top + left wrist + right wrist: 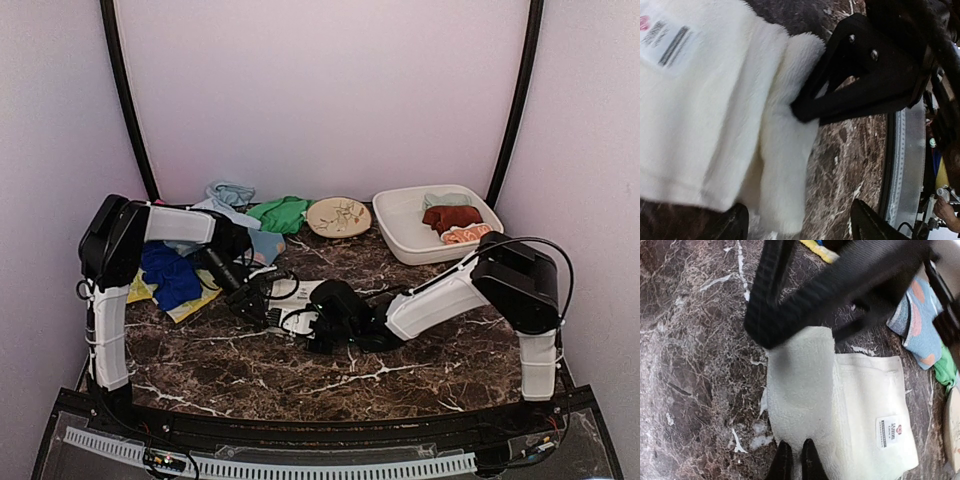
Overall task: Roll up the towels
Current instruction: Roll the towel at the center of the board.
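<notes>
- We see the white towel point(860, 400) lying flat on the dark marble table point(420, 370), near its middle, between the two grippers, with its label point(890, 432) facing up.
- A band along one edge is turned over onto the rest of the cloth. In the right wrist view this band's long axis runs from the right gripper point(796, 460) straight away toward the left arm's fingers, and the labelled part spreads out to the right of it.
- From above, the arms cover most of the cloth, so we cannot tell there which way it points.
- The right gripper is clenched, with its fingers pressed together and their tips at the near end of the folded band. Some cloth is most likely caught between them.
- The left gripper point(800, 227) is released, its fingers spread wide just above the towel's edge and holding nothing.
- At the left of the table we see a blue towel point(170, 272) lying on a yellow towel point(140, 290). A green towel point(280, 213) and a dotted light blue towel point(265, 245) lie behind them, beside the plate point(338, 216).
- A dark red towel point(452, 215) and an orange patterned towel point(467, 235) lie in the white tub point(400, 235) at the back right.
</notes>
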